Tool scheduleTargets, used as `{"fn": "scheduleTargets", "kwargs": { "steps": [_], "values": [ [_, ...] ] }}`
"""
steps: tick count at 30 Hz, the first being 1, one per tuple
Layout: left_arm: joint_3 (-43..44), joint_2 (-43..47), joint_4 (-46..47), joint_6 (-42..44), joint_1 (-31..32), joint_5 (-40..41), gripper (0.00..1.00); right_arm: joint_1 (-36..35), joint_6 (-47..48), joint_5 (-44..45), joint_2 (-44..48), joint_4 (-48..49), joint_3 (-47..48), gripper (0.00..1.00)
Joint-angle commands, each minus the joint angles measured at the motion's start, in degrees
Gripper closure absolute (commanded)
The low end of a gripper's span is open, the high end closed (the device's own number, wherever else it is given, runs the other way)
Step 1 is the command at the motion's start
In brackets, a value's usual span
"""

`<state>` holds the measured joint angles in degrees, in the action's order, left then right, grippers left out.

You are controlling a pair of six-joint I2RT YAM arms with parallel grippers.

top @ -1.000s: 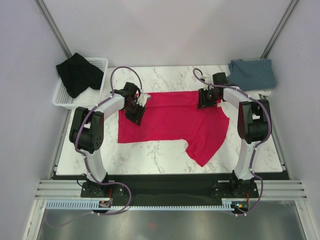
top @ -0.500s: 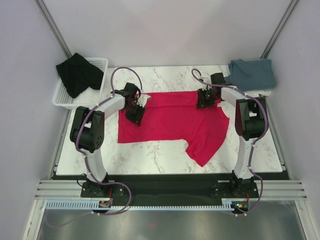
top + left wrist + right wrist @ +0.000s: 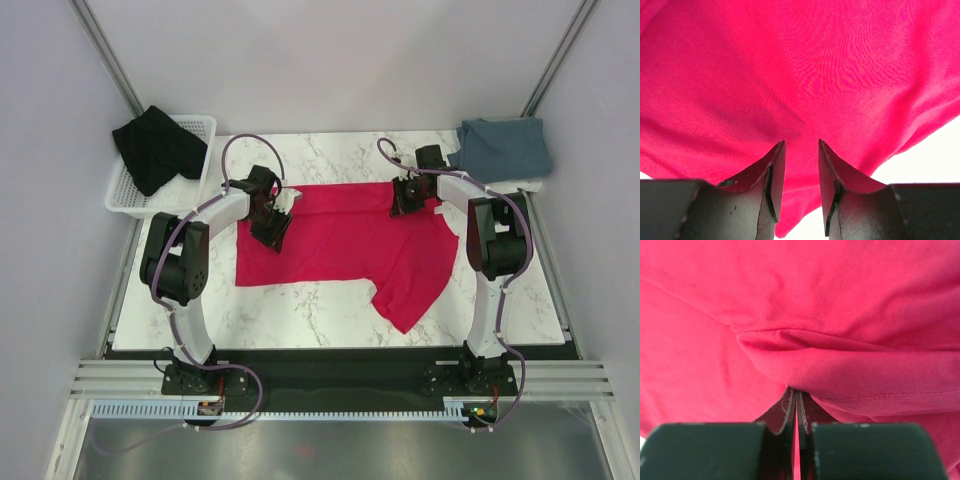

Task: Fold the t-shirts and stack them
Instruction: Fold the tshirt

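My right gripper [image 3: 796, 393] pinching red t-shirt [image 3: 340, 245], left gripper [image 3: 800, 146] narrowly parted on it, blue-grey t-shirt [image 3: 505, 148] just beyond right, black t-shirt [image 3: 155, 150] draped over basket [image 3: 126, 195] beyond left

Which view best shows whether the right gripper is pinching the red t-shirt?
Right wrist view: the right gripper shows its jaws closed on a sliver of the red t-shirt, with cloth bunched beyond. The top external view shows it only at the shirt's far edge, jaws hidden. The left wrist view misses it.
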<state>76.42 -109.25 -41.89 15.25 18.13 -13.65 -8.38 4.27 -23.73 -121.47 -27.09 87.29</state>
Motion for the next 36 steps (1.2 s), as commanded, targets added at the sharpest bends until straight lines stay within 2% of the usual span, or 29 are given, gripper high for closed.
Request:
{"fn": "scheduleTargets", "kwargs": {
  "steps": [1,3,15,28,30,31,32,35,36],
  "values": [
    [0.75,0.36,0.05,-1.53,0.33,-1.12,0.60,-0.41,-0.40,-1.06,0.71,1.87,2.01,0.97],
    [0.83,0.36,0.05,-1.53,0.33,-1.12,0.60,-0.32,-0.40,-0.97,1.93,1.87,1.49,1.00],
    [1.62,0.44,0.05,-1.53,0.24,-1.12,0.60,-0.93,-0.85,-0.97,13.44,0.29,-5.45,1.00],
    [1.18,2.02,0.05,-1.53,0.33,-1.12,0.60,-4.62,-2.78,-1.33,18.90,-0.24,-13.81,1.00],
    [0.92,2.29,3.83,-1.53,0.33,1.78,0.61,-4.98,-3.04,0.51,19.43,-0.07,-14.51,0.93],
    [0.75,2.46,3.83,-1.62,0.33,1.87,0.61,-4.89,-3.04,3.05,19.34,0.11,-14.51,0.84],
    [0.57,2.55,3.92,-1.54,0.33,1.79,0.61,-4.89,-2.87,4.12,19.17,0.11,-14.25,0.66],
    [0.48,2.55,3.83,-1.36,0.33,1.79,0.61,-4.89,-2.52,6.67,17.50,0.28,-13.11,0.55],
    [0.39,2.55,3.83,-1.45,0.24,1.87,0.61,-4.89,-2.43,6.85,16.54,0.29,-12.76,0.54]
  ]
}}
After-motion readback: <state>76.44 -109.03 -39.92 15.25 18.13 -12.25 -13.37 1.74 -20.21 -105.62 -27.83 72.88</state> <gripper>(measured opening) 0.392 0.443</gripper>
